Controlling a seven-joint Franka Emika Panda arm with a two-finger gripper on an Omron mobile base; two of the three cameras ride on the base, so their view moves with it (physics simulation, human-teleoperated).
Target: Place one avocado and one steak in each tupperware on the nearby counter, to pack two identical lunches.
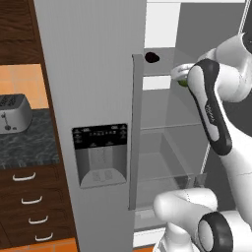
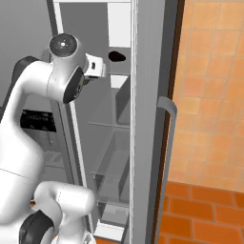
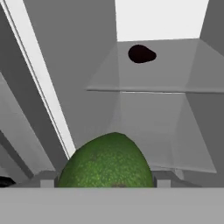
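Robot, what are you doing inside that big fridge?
The white robot arm is reaching into the open fridge. Its gripper is closed around a green avocado, as the hand view shows. A dark steak lies on an upper shelf at the back. Off to the side, a silver toaster sits on the dark counter. Nothing has reached a lunch box yet.

A tall grey fridge (image 1: 93, 98) with a dispenser panel (image 1: 100, 155) stands with its compartment open. At two o'clock, the white arm (image 1: 216, 98) reaches in beside a green avocado (image 1: 183, 81). A dark item (image 1: 151, 57) lies at one o'clock. A toaster (image 1: 14, 113) sits on the counter (image 1: 29, 147) at nine o'clock.
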